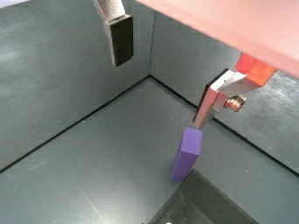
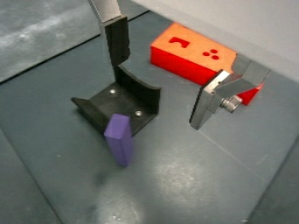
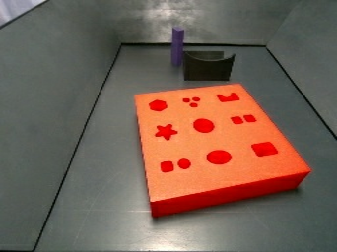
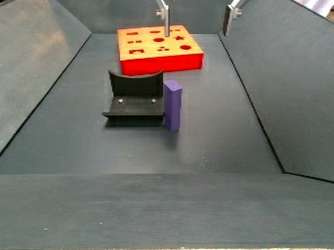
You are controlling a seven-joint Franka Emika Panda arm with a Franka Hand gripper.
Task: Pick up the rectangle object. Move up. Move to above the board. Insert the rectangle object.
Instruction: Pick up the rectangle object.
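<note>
Rectangle object [image 4: 173,105]: slim purple bar, standing upright on the dark grey tabletop [image 4: 156,156], free of any grip. In a side view it stands just beside the right edge of the fixture [image 4: 135,96]; whether the two touch cannot be told. Also seen in a side view [image 3: 176,47] at the far end, left of the fixture [image 3: 208,65], and in both wrist views [image 1: 187,153] [image 2: 118,137].

Board [image 3: 218,148]: thick red-orange slab lying flat on the tabletop, shaped holes in its top face. Well apart from the bar, with the fixture beside the bar.

Pincer [image 2: 163,74]: open, fingers spread wide and holding nothing, raised above the tabletop. In a side view one finger shows in front of the board, the other to the right of it.

Fingers [image 1: 121,42]: flat silver plates with dark pads.
</note>
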